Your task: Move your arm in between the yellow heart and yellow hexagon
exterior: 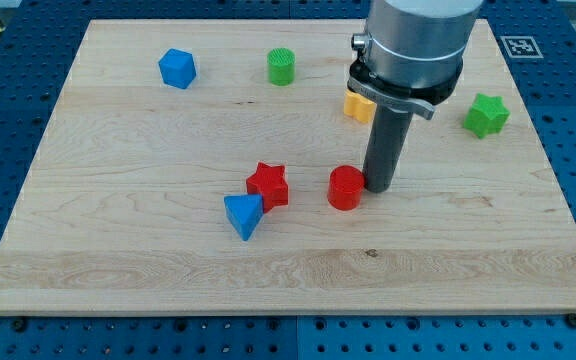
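Observation:
My tip [379, 188] rests on the board just right of a red cylinder [345, 187], touching or nearly touching it. One yellow block [357, 106] shows above the tip, half hidden behind the arm's grey body [413, 45]; its shape cannot be made out. No second yellow block is visible; it may be hidden behind the arm.
A red star [268, 185] and a blue triangle [244, 215] lie left of the red cylinder. A blue block [177, 68] and a green cylinder [281, 66] sit near the view's top. A green star [486, 115] lies at the right. The wooden board [118, 250] sits on a blue perforated table.

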